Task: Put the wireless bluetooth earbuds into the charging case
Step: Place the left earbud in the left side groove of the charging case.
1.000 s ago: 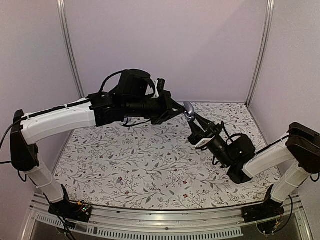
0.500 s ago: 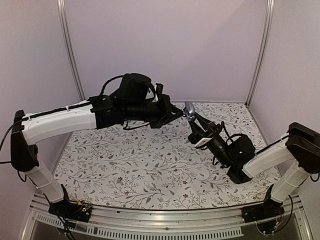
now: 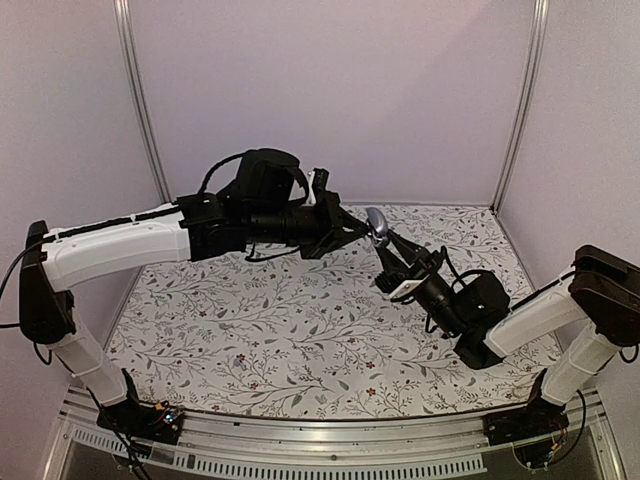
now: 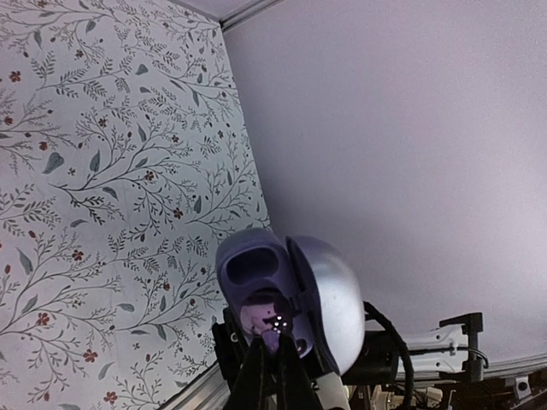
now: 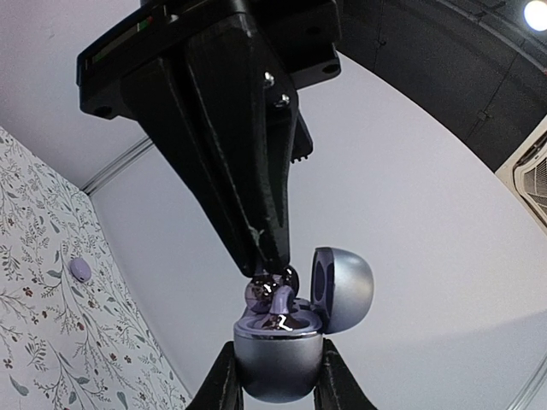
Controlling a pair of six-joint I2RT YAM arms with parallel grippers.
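Right gripper (image 5: 278, 377) first: its two fingers are clamped on the rounded base of the charging case (image 5: 278, 359), one finger on each flank, at a narrow opening set by the case's width. The case hangs in the air over the far middle of the floral cloth (image 3: 280, 320), between the two arms and well clear of the fabric.

Over to the left gripper (image 5: 267, 261): jaws pressed together with no gap showing. The tips come in from above, right at the case's open mouth. They meet an earbud (image 5: 261, 295), dark and glossy, sitting at the lip of the base (pinched or only nudged, I can't tell from here). The left wrist view shows the same earbud lodged in the lower well, small contacts glinting.

Around it, the left gripper's black fingers fill the space above the opening and hide part of the bud from the right wrist camera. The lid stands just beside those fingers, apart from them. A second earbud (image 5: 79, 270) lies alone on the cloth near the foot of the back wall, well apart from all this.

As for orientation, the case sits base-down in the right gripper with its mouth facing the left gripper. The lid is swung up and open on a side hinge, hollow side turned toward the incoming fingers. From overhead the open case points up and away from the right gripper.
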